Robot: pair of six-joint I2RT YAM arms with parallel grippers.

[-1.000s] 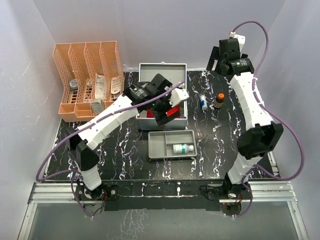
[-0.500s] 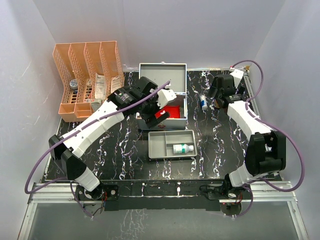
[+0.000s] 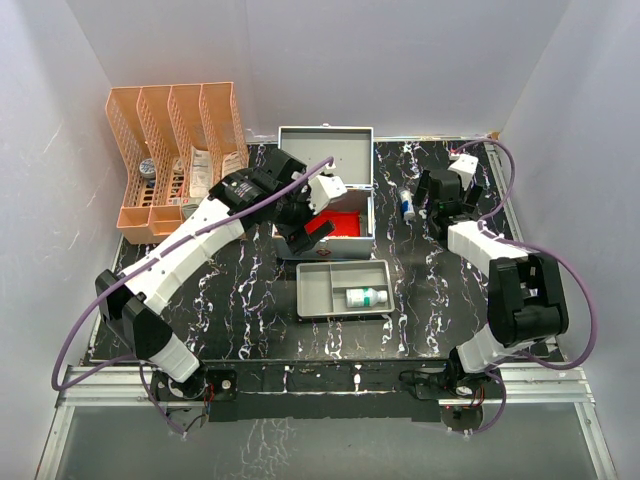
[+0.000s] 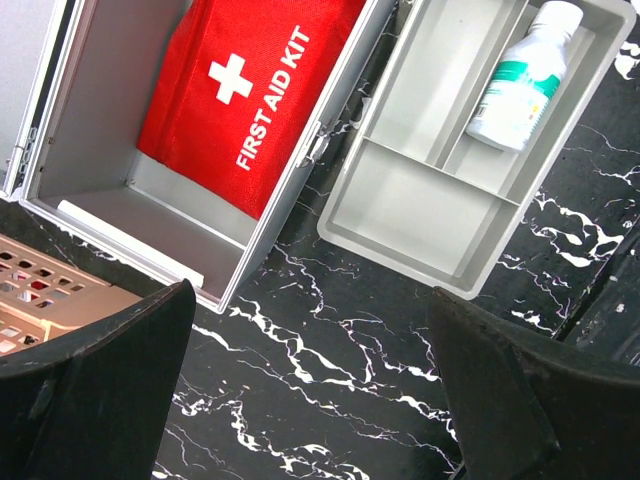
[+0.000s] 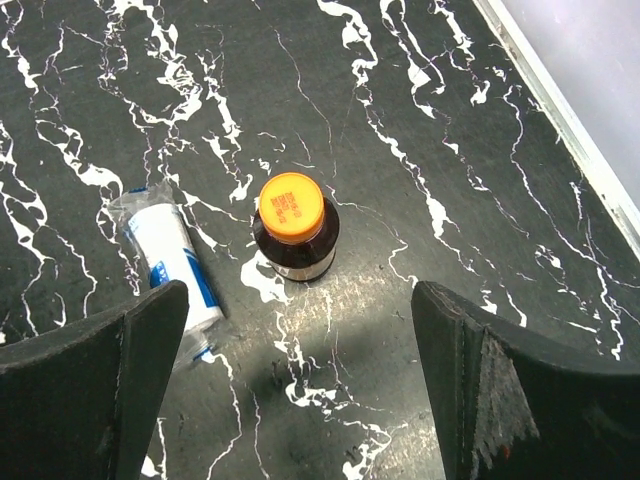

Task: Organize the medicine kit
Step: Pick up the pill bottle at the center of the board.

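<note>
Amber bottle (image 5: 291, 225) now beneath lowered right end effector (image 5: 300, 390), jaws wide apart.

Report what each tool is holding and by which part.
Nothing is held. The left tool hangs open near the medicine kit; the right tool hangs open over the orange-capped bottle.

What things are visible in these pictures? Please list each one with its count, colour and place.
medicine kit: 1, silver-grey, lid open, far middle of the table
first-aid pouch: 1, red, inside the kit
divided tray: 1, grey, in front of the kit
white bottle: 1, green label, lying in the tray
brown bottle: 1, orange cap, upright, right of the kit
wrapped roll: 1, white-blue, beside the brown bottle
file rack: 1, orange, far left
table: 1, black marbled
left end effector: open, near the kit
right end effector: open, near the brown bottle
</note>
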